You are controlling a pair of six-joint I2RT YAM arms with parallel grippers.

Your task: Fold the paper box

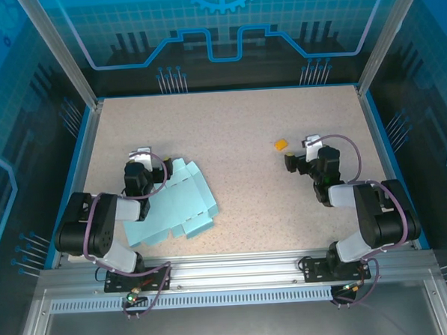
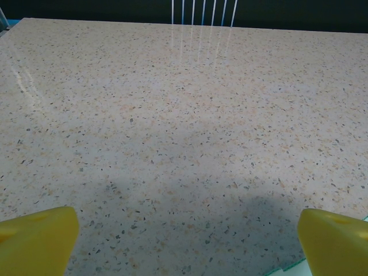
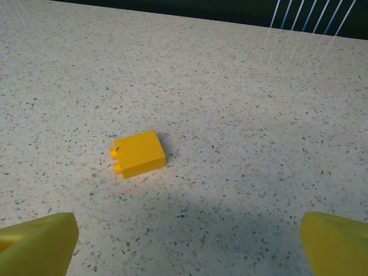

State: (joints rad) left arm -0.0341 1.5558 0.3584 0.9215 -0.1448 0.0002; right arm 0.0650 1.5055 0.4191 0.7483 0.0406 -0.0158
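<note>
The paper box (image 1: 182, 204) is a flat light blue-teal die-cut sheet with jagged flaps, lying on the speckled table left of centre. My left gripper (image 1: 141, 157) hovers at the sheet's far left corner, and the left arm covers part of the sheet. In the left wrist view the left gripper (image 2: 187, 244) is open over bare table, its yellow fingertips (image 2: 37, 237) wide apart, and a sliver of the sheet (image 2: 291, 270) shows at the bottom right. My right gripper (image 1: 304, 151) is far from the sheet, open with nothing in it (image 3: 187, 244).
A small orange-yellow brick (image 1: 281, 144) lies just ahead and left of the right gripper, lying on its side (image 3: 139, 153) with studs pointing left. Blue walls and metal posts (image 1: 94, 103) ring the table (image 1: 236, 122).
</note>
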